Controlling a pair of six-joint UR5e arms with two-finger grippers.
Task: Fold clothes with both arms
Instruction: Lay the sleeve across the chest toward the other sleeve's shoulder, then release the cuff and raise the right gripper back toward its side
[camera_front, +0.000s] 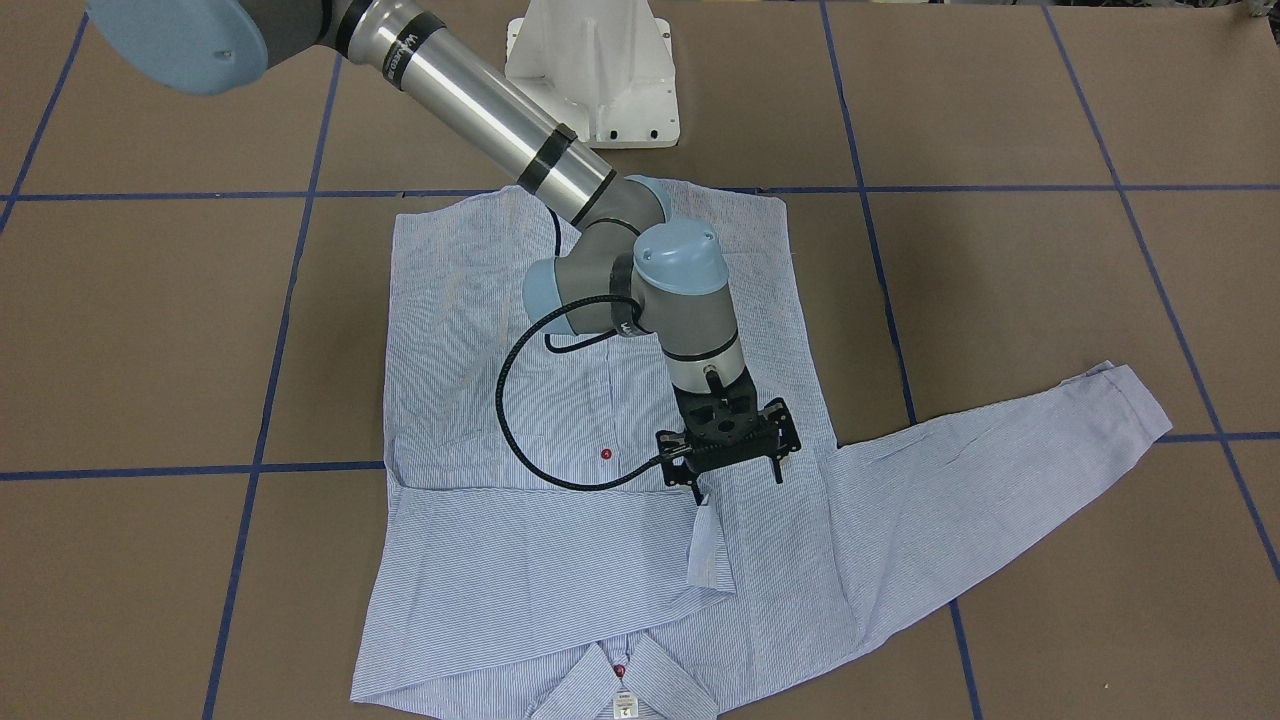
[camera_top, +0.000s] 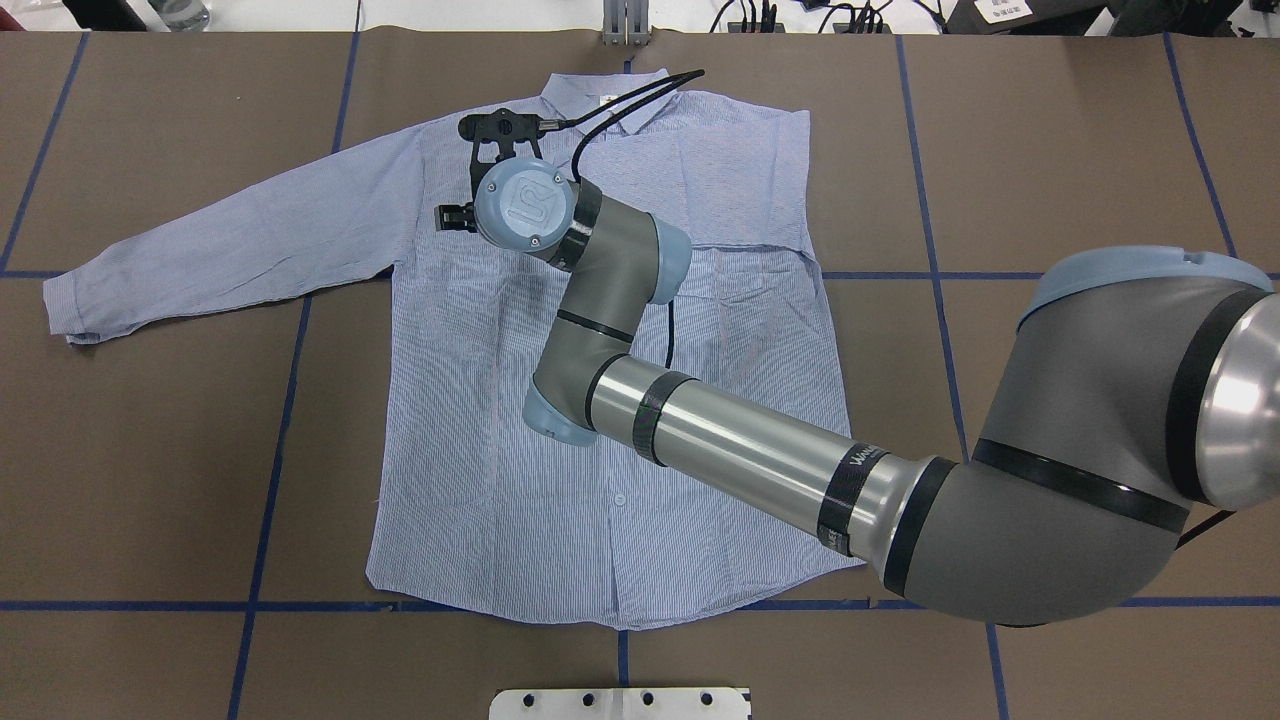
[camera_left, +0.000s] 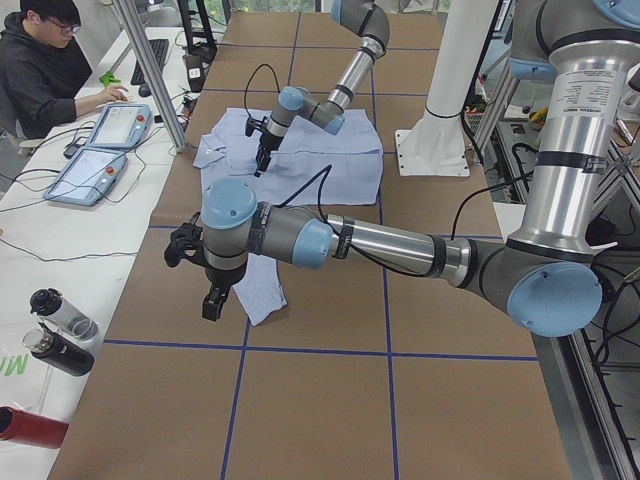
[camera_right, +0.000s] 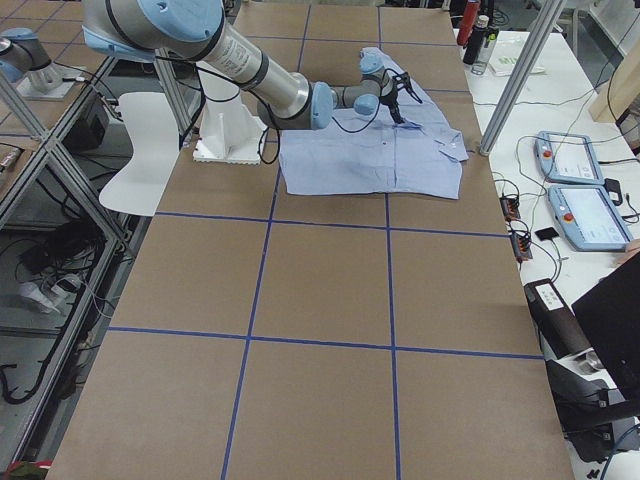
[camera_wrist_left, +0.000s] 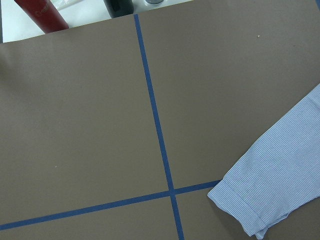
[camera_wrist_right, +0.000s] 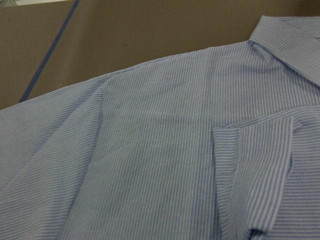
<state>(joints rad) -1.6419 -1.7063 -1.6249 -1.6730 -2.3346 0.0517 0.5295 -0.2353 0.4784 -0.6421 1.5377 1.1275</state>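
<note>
The striped shirt (camera_front: 560, 330) lies flat on the brown table, collar (camera_front: 620, 680) at the edge far from the robot. One sleeve is folded across the chest, its cuff (camera_front: 710, 555) resting there and also showing in the right wrist view (camera_wrist_right: 252, 175). My right gripper (camera_front: 738, 480) hovers just above that cuff, open and holding nothing. The other sleeve (camera_top: 230, 245) stretches out sideways, ending in a cuff (camera_wrist_left: 250, 210). My left gripper (camera_left: 207, 292) hangs over that cuff; I cannot tell whether it is open or shut.
The white pedestal base (camera_front: 590, 70) stands behind the shirt's hem. Blue tape lines (camera_top: 290, 400) grid the table. A person (camera_left: 45, 60) sits at a side table with teach pendants (camera_left: 110, 125). Bottles (camera_left: 55, 345) stand past the table's left end.
</note>
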